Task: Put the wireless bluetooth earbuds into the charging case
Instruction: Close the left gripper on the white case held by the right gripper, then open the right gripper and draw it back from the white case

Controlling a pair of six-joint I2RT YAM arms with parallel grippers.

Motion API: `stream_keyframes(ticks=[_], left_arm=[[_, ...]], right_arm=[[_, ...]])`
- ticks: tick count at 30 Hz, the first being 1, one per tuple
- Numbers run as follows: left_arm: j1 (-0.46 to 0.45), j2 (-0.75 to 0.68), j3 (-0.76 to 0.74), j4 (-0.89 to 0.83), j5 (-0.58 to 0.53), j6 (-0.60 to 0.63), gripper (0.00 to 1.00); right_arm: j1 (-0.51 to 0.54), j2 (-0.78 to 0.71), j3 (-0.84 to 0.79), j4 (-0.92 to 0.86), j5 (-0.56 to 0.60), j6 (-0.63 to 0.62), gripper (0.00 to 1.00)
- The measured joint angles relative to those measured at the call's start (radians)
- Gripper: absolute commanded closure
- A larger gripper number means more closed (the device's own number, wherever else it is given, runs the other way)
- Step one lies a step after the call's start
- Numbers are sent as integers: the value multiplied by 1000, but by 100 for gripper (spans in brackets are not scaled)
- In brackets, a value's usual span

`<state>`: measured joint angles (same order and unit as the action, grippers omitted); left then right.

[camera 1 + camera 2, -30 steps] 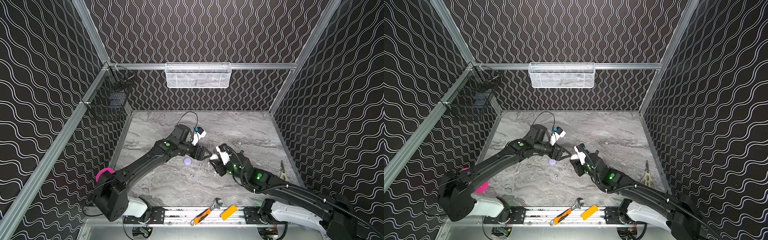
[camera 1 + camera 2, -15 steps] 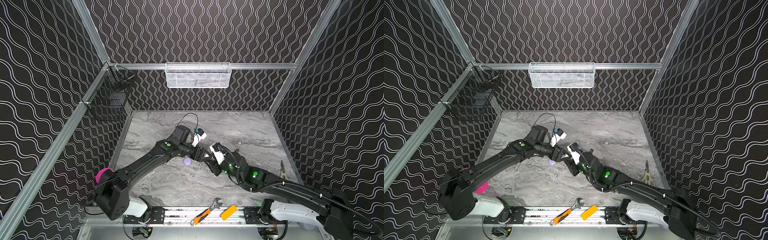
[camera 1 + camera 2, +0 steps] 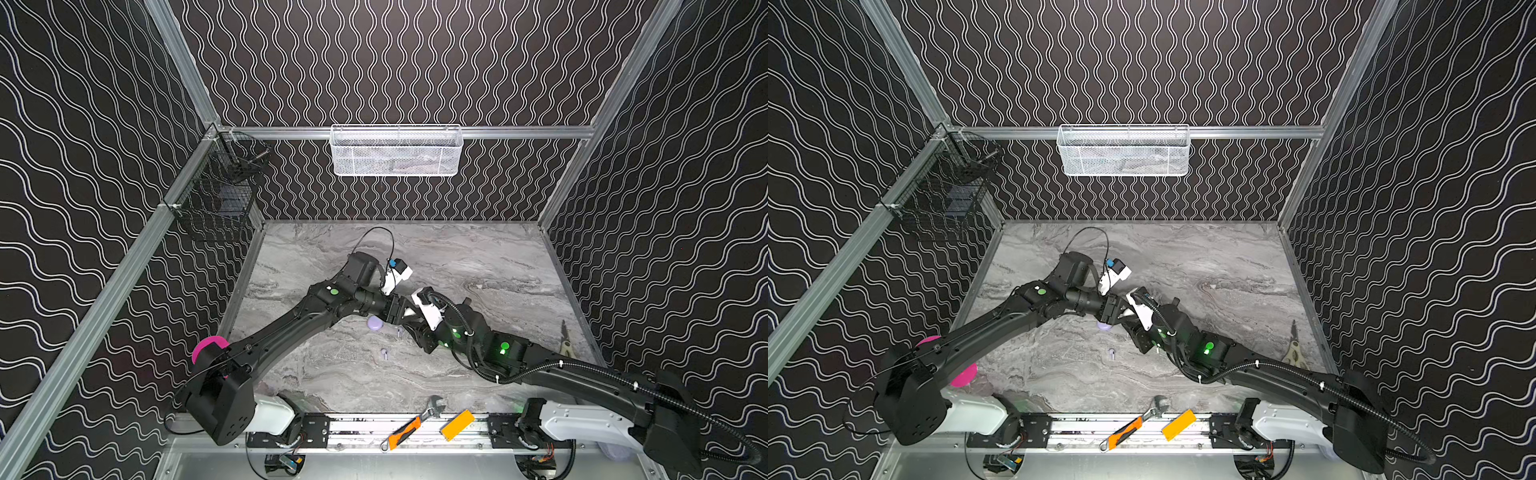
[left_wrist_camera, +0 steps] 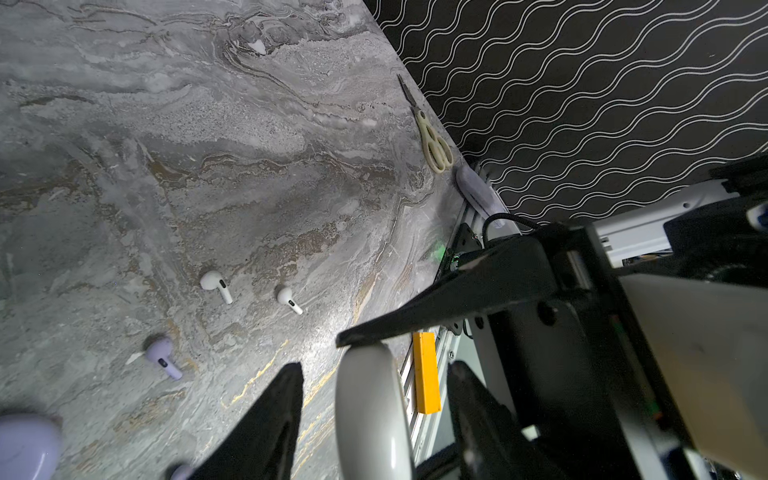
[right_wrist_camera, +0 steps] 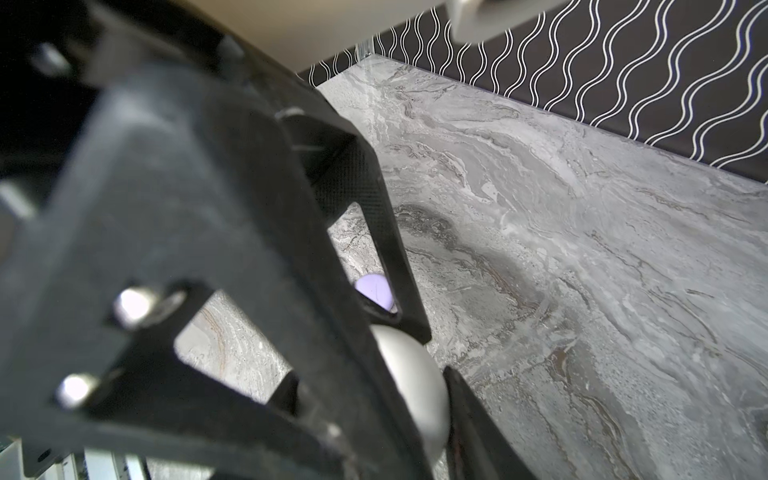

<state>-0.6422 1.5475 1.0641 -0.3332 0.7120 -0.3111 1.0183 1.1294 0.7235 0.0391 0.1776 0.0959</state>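
Counter (image 3: pixel 478 266): grey marble. Mid-surface, your right pincer (image 3: pixel 411 319) is clenched on the white case (image 4: pixel 370 415), held edge-on. Your left pincer (image 4: pixel 376 368) straddles that same case, released (a gap shows on either side). The lavender case (image 3: pixel 375 322) sits on the counter just beside them. Loose on the counter, outside both cases: white earbud (image 4: pixel 215 286), second white earbud (image 4: pixel 289 300), lavender earbud (image 4: pixel 162 356) nearer the lavender case.

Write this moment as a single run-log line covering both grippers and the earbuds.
right gripper: holds white case | left gripper: open around white case | white earbuds: two loose on table
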Motion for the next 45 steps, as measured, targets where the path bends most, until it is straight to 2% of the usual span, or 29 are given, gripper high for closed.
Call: stream_keyframes(ticks=[13,21,32,36,40,42,45], left_arm=[[1,1,-11,26,39,-4,64],[2,0,-18,29,24,-27,72],[3,-2,-25,55,20,-59,73],[3,-5,-27,60,20,-62,82],[3,-14,-37,76,20,-78,92],[3,-17,-39,82,22,-82,96],[3,-20,-42,92,24,-84,95]], right_arm=[[7,2,10,-8,6,-2,73],[7,10,10,-2,12,-4,74],[8,12,10,3,24,-11,74],[8,11,10,5,29,-16,73],[8,8,10,7,31,-25,68],[8,5,10,7,31,-25,55],[8,2,10,8,34,-25,41]])
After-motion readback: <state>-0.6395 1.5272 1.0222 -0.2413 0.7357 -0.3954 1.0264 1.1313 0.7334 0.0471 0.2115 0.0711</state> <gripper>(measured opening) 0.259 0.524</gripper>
